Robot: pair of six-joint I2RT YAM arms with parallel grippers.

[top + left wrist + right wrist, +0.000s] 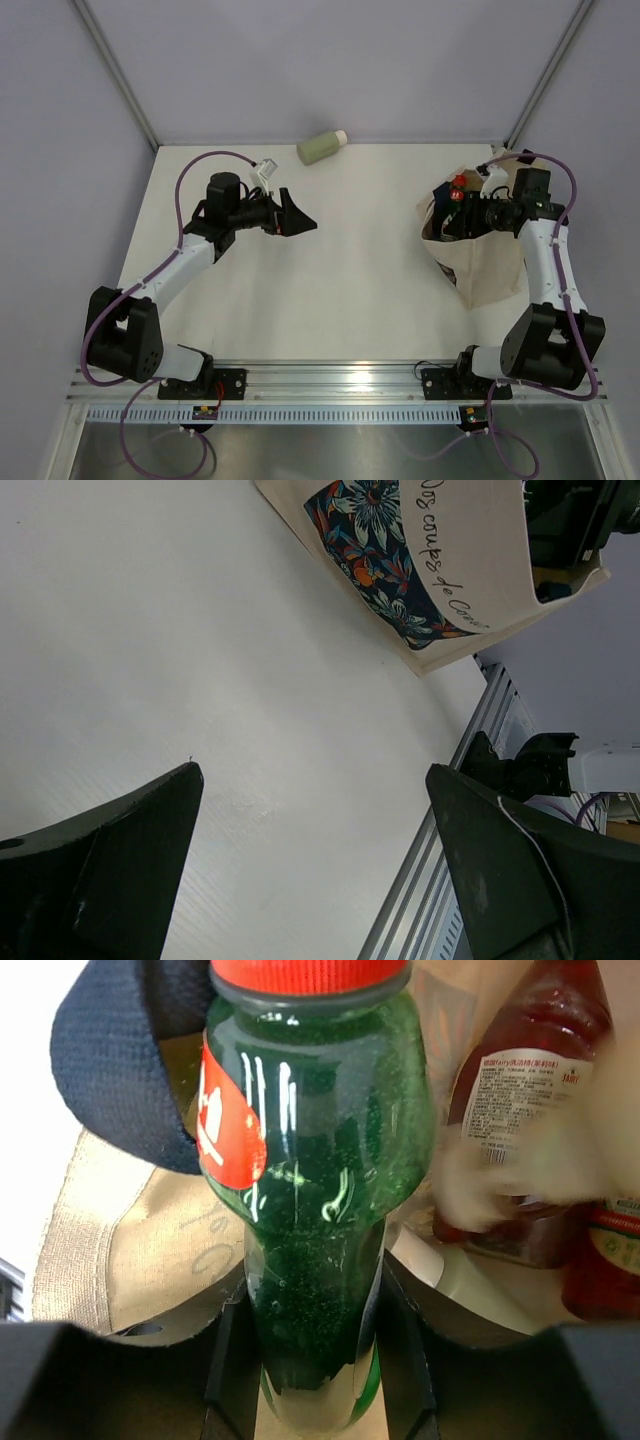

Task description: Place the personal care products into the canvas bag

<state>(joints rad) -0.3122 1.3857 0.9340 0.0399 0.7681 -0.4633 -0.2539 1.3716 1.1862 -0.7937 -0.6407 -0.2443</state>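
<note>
Right gripper (318, 1360) clamped on the green bottle (320, 1190), one finger either side of its lower body, red cap pointing up toward the wrist camera. The bottle is at the mouth of the canvas bag (490, 272), which stands on the right side of the table (300, 300).

Step in hand, as I read it: feeding this bottle in among the others. Dark red bottles (525, 1080) are inside just beyond it (one shows a white back label, the other is cut by the frame edge).

The dark handle tab (120, 1070) hangs beside the bottle's shoulder. Next move, my judgement: go a little deeper so the base clears the rim, then part the jaws. The tab or slack cloth might catch the cap.

Left gripper (296, 216) spread wide, holding nothing, above the table left of centre. One pale sage-green bottle (322, 147) lies on its side at the far edge, well apart from the bag. Probably my left arm's pick.

Materials:
- **Green bottle:** glossy translucent plastic, waisted, with a ribbed cap and red label. It looks slick.
- **Bag:** coarse woven cloth with soft walls and a floral print panel (375, 540).
- **Sage bottle:** matt, cylindrical, likely to roll.
</note>
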